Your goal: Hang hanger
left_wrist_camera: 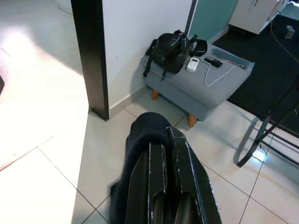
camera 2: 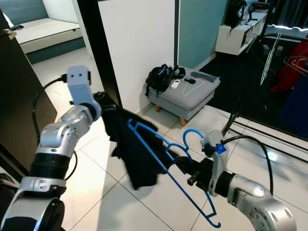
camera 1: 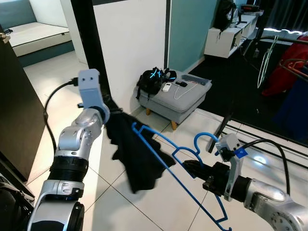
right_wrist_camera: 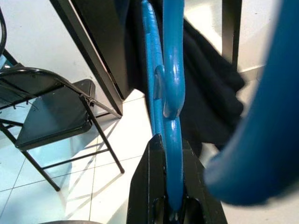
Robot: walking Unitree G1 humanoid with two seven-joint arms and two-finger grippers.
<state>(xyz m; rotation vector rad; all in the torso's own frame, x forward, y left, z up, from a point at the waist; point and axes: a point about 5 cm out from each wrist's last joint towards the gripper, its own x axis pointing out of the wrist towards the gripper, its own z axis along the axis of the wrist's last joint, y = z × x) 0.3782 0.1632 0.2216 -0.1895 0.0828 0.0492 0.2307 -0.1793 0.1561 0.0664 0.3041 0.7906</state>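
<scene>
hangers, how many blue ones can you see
1. The blue hanger is held in the right pincer, its far end in front of the black garment that the left pincer grips. Others may hang on the rack at the far right, too unclear to tell.

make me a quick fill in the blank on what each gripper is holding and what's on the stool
1. The right gripper is shut on the ______ hanger.
2. The left gripper pinches a ______ garment.
3. The backpack sits on a grey ______ by the white wall.
4. The garment hangs above the ______ floor.

Missing words: blue; black; footstool; tiled
</scene>
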